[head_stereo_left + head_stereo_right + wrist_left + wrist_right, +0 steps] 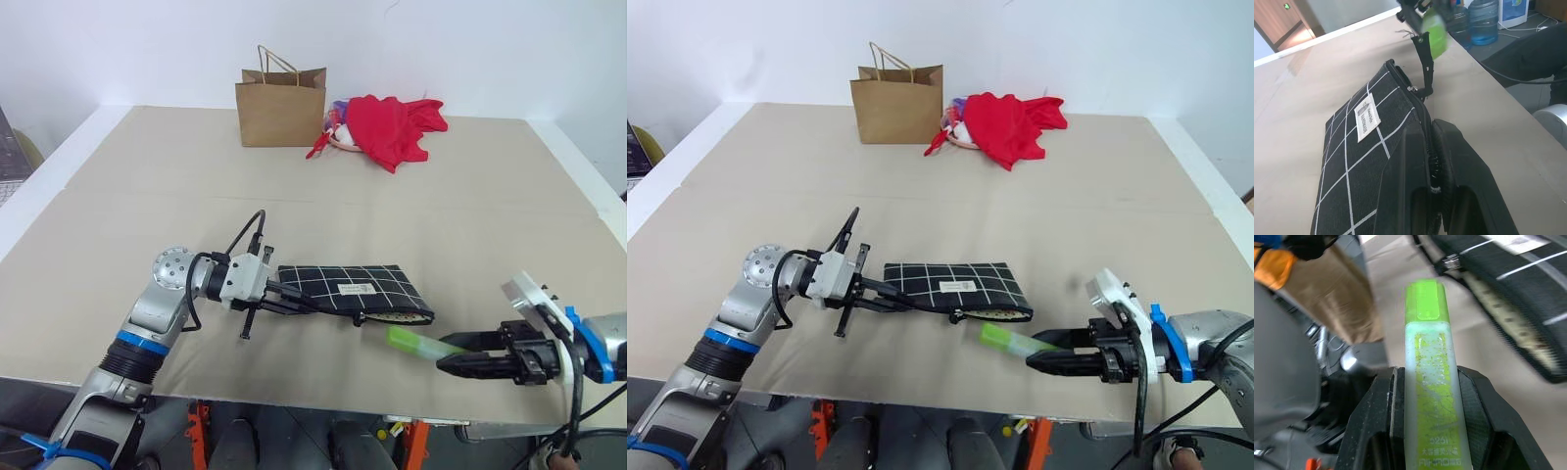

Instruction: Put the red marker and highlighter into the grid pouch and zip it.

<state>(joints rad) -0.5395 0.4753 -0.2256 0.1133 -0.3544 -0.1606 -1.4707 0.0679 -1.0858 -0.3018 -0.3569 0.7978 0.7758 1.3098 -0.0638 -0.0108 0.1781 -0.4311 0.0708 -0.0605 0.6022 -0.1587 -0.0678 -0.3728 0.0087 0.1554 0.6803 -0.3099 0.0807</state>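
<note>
So the highlighter (419, 343) is sitting between my right gripper's (460, 364) fingers, clamped by its pale barrel with the brighter green cap sticking out toward the pouch (353, 291). It's low over the table, near edge, just right of the pouch's open end and a bit nearer than it. The cap isn't in the mouth yet.

What worries me: the opening looks pretty shallow from the head cam, more of a slit than a gaping mouth. If the cap comes in a touch low or nearer than the slit, I reckon it butts the lower lip or the zipper teeth and just shoves the whole pouch left instead of sliding in. The zipper pull also dangles right at that end, so the tip could snag on it. And the highlighter is held near its tail, so a bump at the cap could pivot it in the grip.

The pouch itself is flat black fabric with white grid lines and a small white label, lying lengthwise left to right, mid table toward the near side. My left gripper (294, 299) is clenched on its left end, pinning that side, which should help against sliding, though fabric can still bunch.

Can't spot the red marker anywhere. Far side of the table has a paper bag (280, 106) and a red cloth (394, 125), close together.
</note>
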